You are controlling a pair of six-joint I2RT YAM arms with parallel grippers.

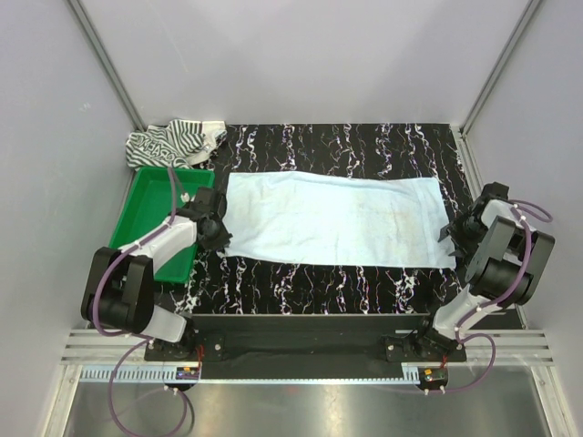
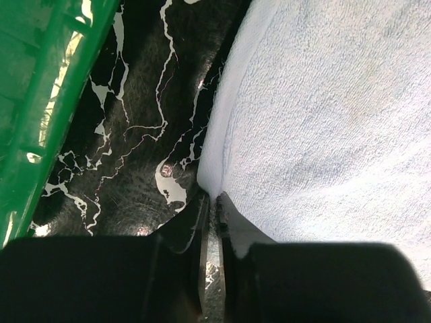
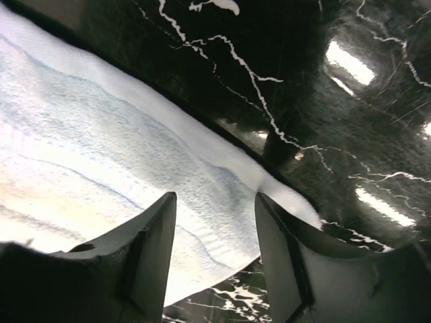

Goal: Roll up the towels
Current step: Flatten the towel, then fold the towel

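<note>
Your plain light blue terry towel [image 1: 337, 218] lies flat on the black marbled table [image 1: 364, 146] — left end effector [image 2: 210, 202] nearly closed at its left edge, right end effector [image 3: 214, 249] spread apart over its right edge.

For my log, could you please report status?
Left gripper shut at blue towel corner; right gripper open over other end. Towel flat, unrolled. Striped towel bunched behind tray.

No text, number, brand or sign can be read in any of the views. Small coloured tags [image 1: 187, 371] are seen near the bottom of the top view, but nothing on them can be made out. The dark marks along the edge of the striped towel [image 1: 173, 141] cannot be told as letters.
</note>
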